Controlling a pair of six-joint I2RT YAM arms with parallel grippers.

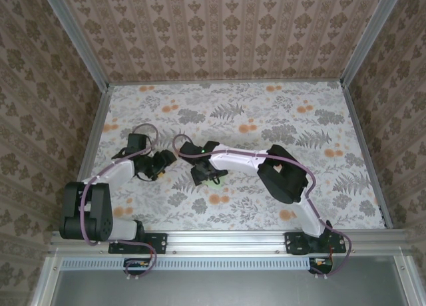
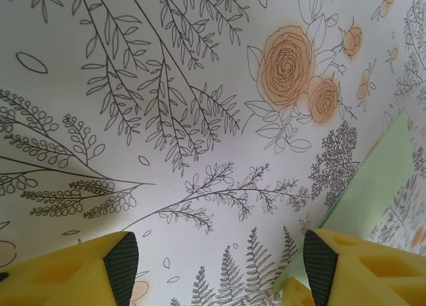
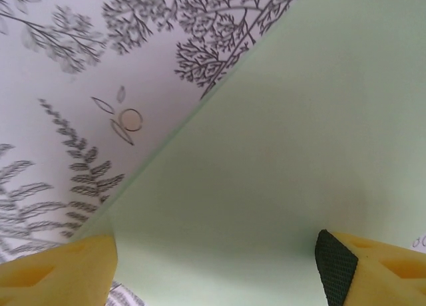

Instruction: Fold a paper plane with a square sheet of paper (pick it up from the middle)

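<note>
Left gripper (image 1: 160,165) of mine hung with its jaws apart over the flowered table (image 1: 279,113), with nothing between its fingers (image 2: 121,263) but bare printed surface. The pale green paper (image 2: 383,179) lay flat just beside one finger, on the side toward my other arm. Further right, my right gripper (image 1: 206,175) stood directly over that paper, jaws wide, its pads (image 3: 336,273) either side of an unbroken green surface and gripping nothing that I could see. From above, a sliver of green showed beneath it. I judged the paper featherlight, limp, and quick to crease or slide on the smooth table. I reckoned the hold belonged at its middle, nudging up a small ridge between the pads, gently, lest it tear. How far it was folded I could not tell.
</note>
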